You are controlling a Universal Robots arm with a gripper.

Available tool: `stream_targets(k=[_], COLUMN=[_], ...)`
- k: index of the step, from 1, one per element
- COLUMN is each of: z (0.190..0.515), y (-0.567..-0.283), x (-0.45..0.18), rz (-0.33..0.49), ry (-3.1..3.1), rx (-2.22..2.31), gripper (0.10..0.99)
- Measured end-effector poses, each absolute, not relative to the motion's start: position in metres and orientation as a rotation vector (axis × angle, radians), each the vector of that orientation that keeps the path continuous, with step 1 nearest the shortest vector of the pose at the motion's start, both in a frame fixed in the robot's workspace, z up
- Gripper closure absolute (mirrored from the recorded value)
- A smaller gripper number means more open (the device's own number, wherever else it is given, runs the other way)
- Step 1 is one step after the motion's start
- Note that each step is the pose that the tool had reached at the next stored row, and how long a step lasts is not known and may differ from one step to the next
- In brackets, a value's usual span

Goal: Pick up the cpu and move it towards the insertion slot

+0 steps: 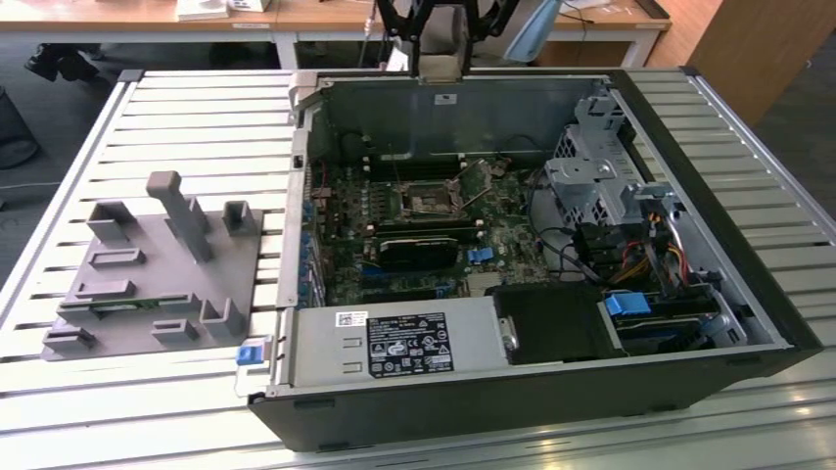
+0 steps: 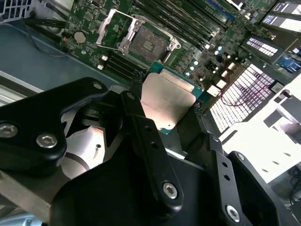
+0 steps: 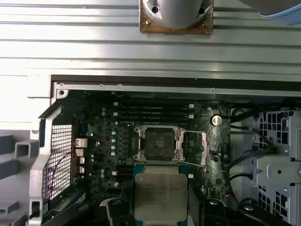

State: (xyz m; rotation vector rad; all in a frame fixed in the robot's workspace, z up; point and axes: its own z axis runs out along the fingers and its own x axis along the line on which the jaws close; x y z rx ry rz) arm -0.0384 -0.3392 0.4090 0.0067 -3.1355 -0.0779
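The flat square cpu with its silvery metal top and thin green rim hangs in the air above the green motherboard, just short of the insertion slot, the square socket with a shiny metal frame (its retaining plate flipped open beside it) and a dark centre. The likeliest trouble, I judge, is the chip slipping or tilting in the grip, since it is held only by its thin edges; a skewed arrival could scrape the socket contacts. The black two-fingered gripper is partly closed, its fingers clamped on opposite edges of the cpu, in both wrist views.
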Motion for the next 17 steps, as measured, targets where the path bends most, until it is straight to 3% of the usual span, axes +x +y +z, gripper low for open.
stream_targets(k=[17], z=[0.405], y=[-0.332], x=[-0.021], rz=[-0.085], ry=[-3.139], rx=[0.006], gripper=[0.541])
